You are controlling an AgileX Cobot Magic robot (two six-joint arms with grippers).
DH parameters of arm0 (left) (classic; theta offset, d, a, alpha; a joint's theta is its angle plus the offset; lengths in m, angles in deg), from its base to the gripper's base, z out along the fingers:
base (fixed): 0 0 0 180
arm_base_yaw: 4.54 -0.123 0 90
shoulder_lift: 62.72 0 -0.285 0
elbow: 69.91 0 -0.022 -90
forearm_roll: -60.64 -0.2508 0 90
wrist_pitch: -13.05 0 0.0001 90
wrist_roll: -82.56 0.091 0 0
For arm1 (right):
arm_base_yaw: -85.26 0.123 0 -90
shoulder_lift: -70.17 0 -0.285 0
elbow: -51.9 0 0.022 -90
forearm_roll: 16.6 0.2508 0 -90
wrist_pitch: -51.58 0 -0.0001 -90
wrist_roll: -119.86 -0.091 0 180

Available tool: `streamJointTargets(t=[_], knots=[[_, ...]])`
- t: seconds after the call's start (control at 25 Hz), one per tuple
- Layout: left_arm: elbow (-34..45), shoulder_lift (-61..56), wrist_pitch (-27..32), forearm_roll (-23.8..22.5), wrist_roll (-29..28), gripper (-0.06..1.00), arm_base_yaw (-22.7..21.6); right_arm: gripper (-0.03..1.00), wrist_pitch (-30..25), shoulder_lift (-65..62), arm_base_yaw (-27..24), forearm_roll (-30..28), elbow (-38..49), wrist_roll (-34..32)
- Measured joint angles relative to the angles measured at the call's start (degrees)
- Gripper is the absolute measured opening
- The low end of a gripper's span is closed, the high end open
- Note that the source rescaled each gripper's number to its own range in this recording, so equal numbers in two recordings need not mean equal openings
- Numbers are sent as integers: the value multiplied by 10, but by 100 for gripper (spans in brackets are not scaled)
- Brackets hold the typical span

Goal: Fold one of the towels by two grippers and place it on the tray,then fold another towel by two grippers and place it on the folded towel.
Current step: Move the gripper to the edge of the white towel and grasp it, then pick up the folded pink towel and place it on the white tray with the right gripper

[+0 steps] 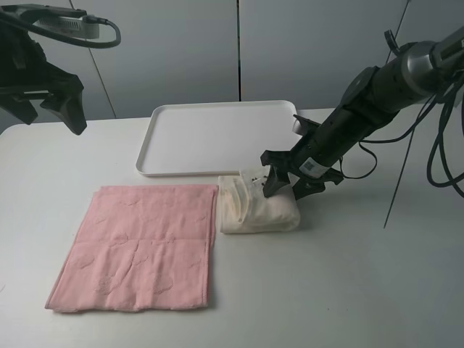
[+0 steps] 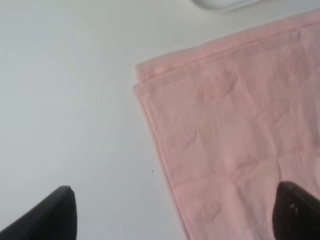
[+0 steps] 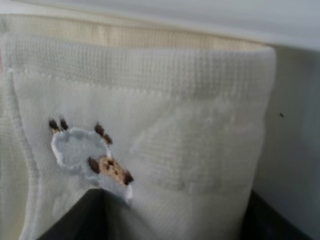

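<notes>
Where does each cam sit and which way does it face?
Exterior high: mounted high, looking down at the table: tray, pink towel, cream towel; left claw raised, right claw at the cream towel.
Left wrist: on the left arm, looking down at the pink towel's corner; both fingers show.
Right wrist: on the right arm, close on the cream towel; fingers flank it.
Shared: pink towel, in exterior and left wrist.

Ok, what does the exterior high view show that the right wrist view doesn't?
Only exterior high: the pink towel lying flat, the tray beyond it, and the open left gripper raised at far left. Only right wrist: a clear look at a pale blue embroidered motif with brown spots. Both: the folded cream towel with the right gripper at it.
</notes>
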Motion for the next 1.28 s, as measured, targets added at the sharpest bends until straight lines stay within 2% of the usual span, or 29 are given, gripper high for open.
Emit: streamJointTargets(t=[0.16,0.4,0.72,0.92,1.28], knots=[[0,0,-1,0,0,100,0,11,-3,2,0,7,0,24],[0,0,0,0,0,100,0,11,-25,3,0,59,0,69],[0,0,5,0,11,100,0,11,-89,-75,0,62,-20,95],[0,0,9,0,12,100,0,11,-165,-98,0,65,-109,97],[0,0,8,-1,14,100,0,11,-217,-73,0,75,-285,52]])
